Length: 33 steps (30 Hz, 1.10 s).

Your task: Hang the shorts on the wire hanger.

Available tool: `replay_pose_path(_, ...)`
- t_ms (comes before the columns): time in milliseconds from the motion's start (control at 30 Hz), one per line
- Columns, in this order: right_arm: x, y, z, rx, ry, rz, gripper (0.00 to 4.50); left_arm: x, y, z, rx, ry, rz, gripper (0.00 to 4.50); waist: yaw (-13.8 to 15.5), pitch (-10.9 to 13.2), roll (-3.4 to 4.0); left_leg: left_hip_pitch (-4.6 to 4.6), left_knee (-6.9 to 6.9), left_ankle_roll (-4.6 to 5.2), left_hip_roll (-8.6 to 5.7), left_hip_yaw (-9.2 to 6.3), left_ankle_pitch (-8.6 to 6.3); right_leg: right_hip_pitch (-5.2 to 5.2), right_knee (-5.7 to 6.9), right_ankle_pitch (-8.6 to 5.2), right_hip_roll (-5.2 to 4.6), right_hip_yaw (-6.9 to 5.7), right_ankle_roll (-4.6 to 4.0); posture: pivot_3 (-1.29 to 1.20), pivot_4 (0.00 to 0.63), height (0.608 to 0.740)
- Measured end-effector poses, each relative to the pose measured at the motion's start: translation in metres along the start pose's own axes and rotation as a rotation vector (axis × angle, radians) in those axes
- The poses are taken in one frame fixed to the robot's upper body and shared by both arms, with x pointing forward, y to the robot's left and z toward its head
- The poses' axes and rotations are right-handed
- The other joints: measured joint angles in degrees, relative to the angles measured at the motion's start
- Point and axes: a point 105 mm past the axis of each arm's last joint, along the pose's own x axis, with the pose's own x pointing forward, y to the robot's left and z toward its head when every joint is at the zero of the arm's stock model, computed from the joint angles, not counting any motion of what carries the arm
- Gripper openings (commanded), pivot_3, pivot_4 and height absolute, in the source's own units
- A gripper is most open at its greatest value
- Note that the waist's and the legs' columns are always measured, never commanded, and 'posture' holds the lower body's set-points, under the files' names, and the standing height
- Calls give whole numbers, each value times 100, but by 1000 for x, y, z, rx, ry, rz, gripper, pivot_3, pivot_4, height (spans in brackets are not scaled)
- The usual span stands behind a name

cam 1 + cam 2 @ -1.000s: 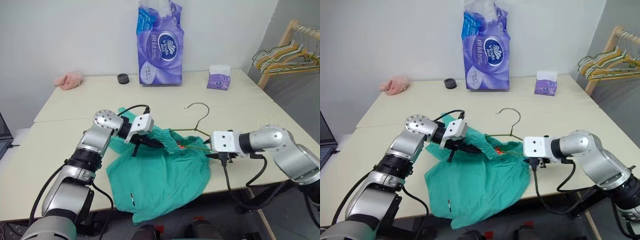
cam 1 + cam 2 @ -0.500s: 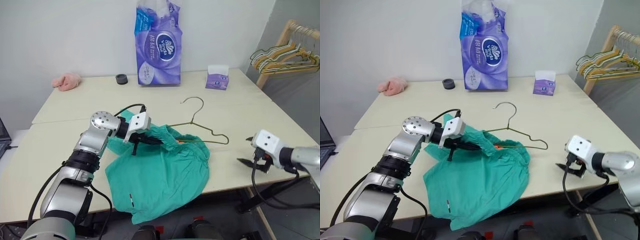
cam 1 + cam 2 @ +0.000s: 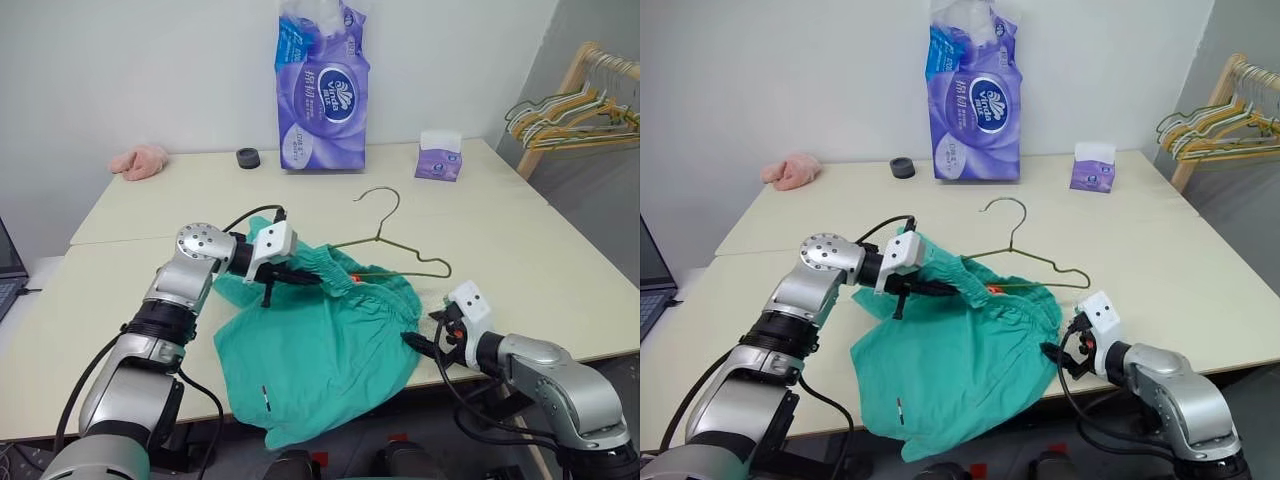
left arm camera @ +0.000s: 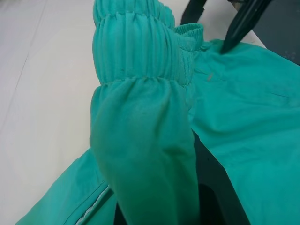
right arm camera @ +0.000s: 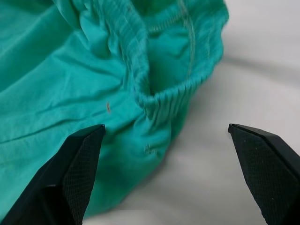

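Shorts (image 3: 320,345) on table (image 3: 560,270) front edge; wire hanger (image 3: 395,255) behind, partly inside waistband

Both arms are built of brushed silver-grey metal segments joined by black collars. The left arm (image 3: 165,310), at the lower left of the head view, has a round silver joint cap dotted with small screws. A white boxy wrist housing leads to the left gripper (image 3: 310,279), with slim black fingers. Black cables loop along each arm. The right arm (image 3: 555,385), at the lower right, ends in a similar white block and the right gripper (image 5: 173,154), whose black fingertips (image 5: 82,152) are wedge-shaped with a fine dimpled texture.
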Motion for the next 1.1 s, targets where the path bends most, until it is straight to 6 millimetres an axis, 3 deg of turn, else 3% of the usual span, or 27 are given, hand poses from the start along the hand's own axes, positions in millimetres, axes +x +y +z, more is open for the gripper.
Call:
replay_pose_path(67,5,5,0,42,4,23,4323,0,0,0,0,0,3,16,-8,0,1,0,-1,0,0,-1,0,0,1,0,1,-1,0,-89,16,740)
replay_pose_path(167,11,7,5,49,-2,26,3586,0,0,0,0,0,5,16,-19,-1,1,0,-1,0,-1,-1,0,-1,1,0,1,-1,0,-89,15,740)
replay_pose_path(400,18,2,3,64,13,-13,1096,0,0,0,-1,-1,7,16,-18,-1,1,0,-1,1,-2,-1,0,-1,2,1,1,-1,2,-87,15,740)
replay_pose_path(500,17,-9,2,48,13,-67,32,-2,0,-1,-7,-1,12,16,-21,-1,1,0,-1,1,-3,0,0,-1,3,1,1,0,2,-87,15,740)
replay_pose_path(733,-1,-35,10,-42,-8,-152,0,-22,-9,-9,-54,50,-29,16,-24,0,3,0,-2,2,-2,0,-1,-1,2,1,2,-2,3,-94,26,740)
replay_pose_path(1100,-3,-37,9,-33,-8,-142,0,-26,-30,-11,-113,85,-133,11,-21,0,3,0,-1,4,0,1,-2,0,2,1,3,-1,3,-102,27,740)
